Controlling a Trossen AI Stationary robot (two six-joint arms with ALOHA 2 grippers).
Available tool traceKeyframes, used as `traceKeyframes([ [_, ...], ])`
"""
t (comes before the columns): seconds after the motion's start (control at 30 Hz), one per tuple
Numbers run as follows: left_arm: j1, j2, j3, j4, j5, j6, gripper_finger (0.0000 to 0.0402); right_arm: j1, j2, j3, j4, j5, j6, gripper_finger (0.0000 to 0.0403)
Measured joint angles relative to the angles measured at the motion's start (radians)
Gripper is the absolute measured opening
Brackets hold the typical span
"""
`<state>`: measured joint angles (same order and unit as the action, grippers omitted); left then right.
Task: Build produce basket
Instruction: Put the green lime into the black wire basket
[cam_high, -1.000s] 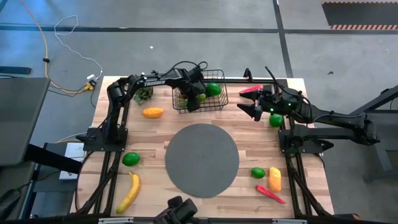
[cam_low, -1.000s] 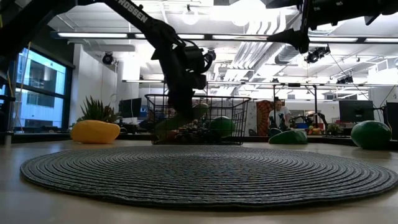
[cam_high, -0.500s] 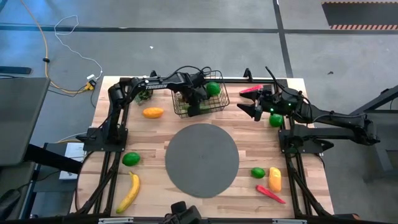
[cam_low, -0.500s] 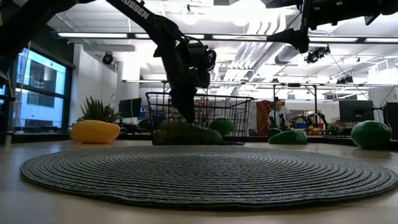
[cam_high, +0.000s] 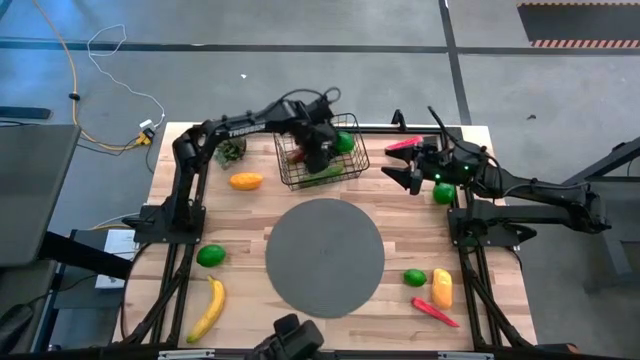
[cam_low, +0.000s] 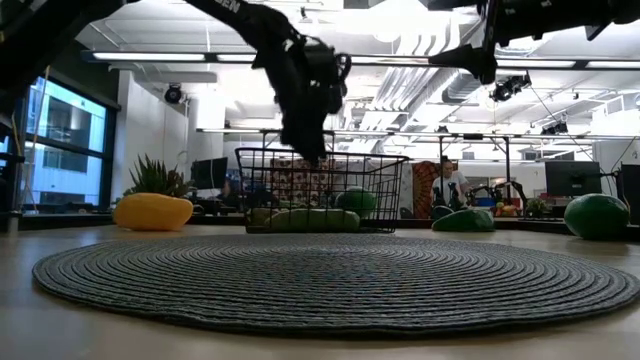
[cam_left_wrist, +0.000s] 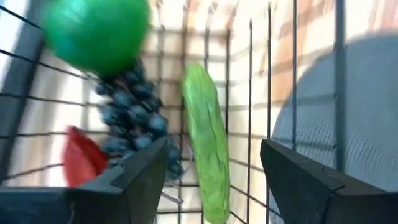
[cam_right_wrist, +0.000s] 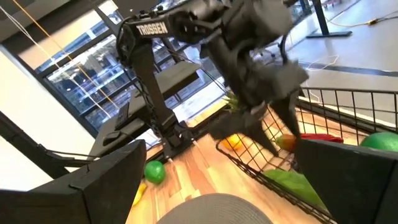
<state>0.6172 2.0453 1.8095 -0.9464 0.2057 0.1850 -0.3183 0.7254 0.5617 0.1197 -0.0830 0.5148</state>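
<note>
The black wire basket (cam_high: 352, 160) stands at the table's far side, just beyond the round grey mat. On its floor lie a green cucumber (cam_left_wrist: 205, 143), dark grapes (cam_left_wrist: 130, 118), a green lime (cam_left_wrist: 96, 31) and a red piece (cam_left_wrist: 84, 162). My left gripper (cam_high: 318, 152) hangs open above the basket's middle, pointing steeply down, with the cucumber below its gap (cam_left_wrist: 214, 171) and untouched. In the low view it (cam_low: 312, 150) is clear of the basket's rim. My right gripper (cam_high: 398, 165) waits open to the basket's right, raised and level.
Loose on the table are an orange-yellow piece (cam_high: 245, 181), a lime (cam_high: 211, 255), a banana (cam_high: 207, 308), a lime (cam_high: 415, 277), a yellow-orange piece (cam_high: 441, 288), chillies (cam_high: 435, 312) (cam_high: 405, 143) and a lime (cam_high: 443, 193). The grey mat (cam_high: 325, 257) fills the middle.
My left gripper has risen from inside the basket to above its rim. The cucumber, which stood tilted under the fingers, now lies flat along the basket's floor, free of them.
</note>
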Motion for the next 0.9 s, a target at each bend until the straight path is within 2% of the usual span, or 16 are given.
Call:
traceKeyframes([
  [0.1,0.015,-0.002,0.086,-0.012,0.026,-0.057,0.0248,0.0,0.0,0.0,0.018,0.0,-0.012,0.0389],
  [0.2,0.034,-0.004,0.143,0.015,0.106,-0.119,0.0248,0.0,0.0,0.0,0.024,0.0,-0.018,0.0389],
  [0.37,0.045,-0.043,0.148,0.146,0.252,-0.233,0.0248,0.0,0.0,0.0,0.024,0.0,-0.018,0.0389],
  [0.43,0.044,-0.067,0.148,0.189,0.282,-0.261,0.0248,0.0,0.0,0.0,0.024,0.001,-0.018,0.0389],
  [0.63,0.025,-0.171,0.148,0.253,0.285,-0.306,0.0246,0.0,0.0,0.0,0.027,0.001,-0.022,0.0389],
  [0.77,-0.006,-0.254,0.138,0.302,0.239,-0.313,0.0236,0.0,0.0,0.0,0.028,0.001,-0.022,0.0389],
  [0.9,-0.04,-0.383,-0.014,0.477,0.177,-0.355,0.0226,0.0,0.0,0.0,0.028,0.001,-0.025,0.0389],
])
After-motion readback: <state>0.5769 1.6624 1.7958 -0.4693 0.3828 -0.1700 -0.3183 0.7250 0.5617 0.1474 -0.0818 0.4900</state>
